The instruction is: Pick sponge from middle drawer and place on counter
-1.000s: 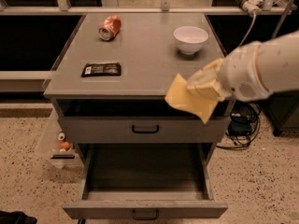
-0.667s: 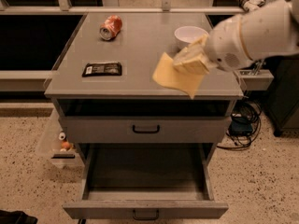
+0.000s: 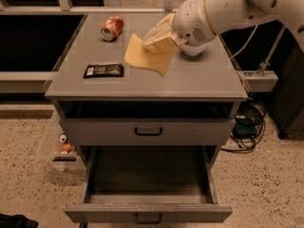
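Note:
My gripper (image 3: 159, 40) is over the middle of the counter (image 3: 204, 77), on the end of the white arm reaching in from the upper right. It is shut on the sponge (image 3: 145, 57), a pale-yellow foam piece that hangs from it over the counter top. Whether the sponge's low corner touches the counter I cannot tell. The middle drawer (image 3: 147, 175) stands pulled open at the bottom front, its grey floor bare, with a small dark handle (image 3: 148, 218).
A red can (image 3: 112, 27) lies at the counter's back left. A black flat packet (image 3: 103, 70) lies left of the sponge. A white bowl (image 3: 194, 50) is mostly hidden behind the arm. A shut drawer (image 3: 148, 131) sits above the open one. Cables (image 3: 247, 127) lie on the right.
The arm has carried the sponge left and farther back, from beyond the counter's front right corner to over its middle. The drawer stays open.

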Controlling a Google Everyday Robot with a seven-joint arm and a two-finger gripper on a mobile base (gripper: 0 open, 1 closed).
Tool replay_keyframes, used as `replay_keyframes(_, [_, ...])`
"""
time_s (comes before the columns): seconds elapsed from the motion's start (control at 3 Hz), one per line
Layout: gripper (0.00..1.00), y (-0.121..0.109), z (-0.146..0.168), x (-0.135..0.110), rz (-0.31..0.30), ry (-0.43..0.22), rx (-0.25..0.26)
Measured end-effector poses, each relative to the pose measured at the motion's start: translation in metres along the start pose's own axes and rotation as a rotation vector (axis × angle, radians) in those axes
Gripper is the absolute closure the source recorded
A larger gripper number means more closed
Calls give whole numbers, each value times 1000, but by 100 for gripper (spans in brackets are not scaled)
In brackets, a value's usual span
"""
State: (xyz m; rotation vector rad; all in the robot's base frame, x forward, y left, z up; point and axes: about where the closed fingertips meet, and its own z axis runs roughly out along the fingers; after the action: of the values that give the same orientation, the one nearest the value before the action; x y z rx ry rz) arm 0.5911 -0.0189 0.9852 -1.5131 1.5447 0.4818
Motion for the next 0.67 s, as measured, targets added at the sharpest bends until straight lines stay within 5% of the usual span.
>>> replay_keyframes(0.67, [100, 1, 47, 28, -4, 45, -57])
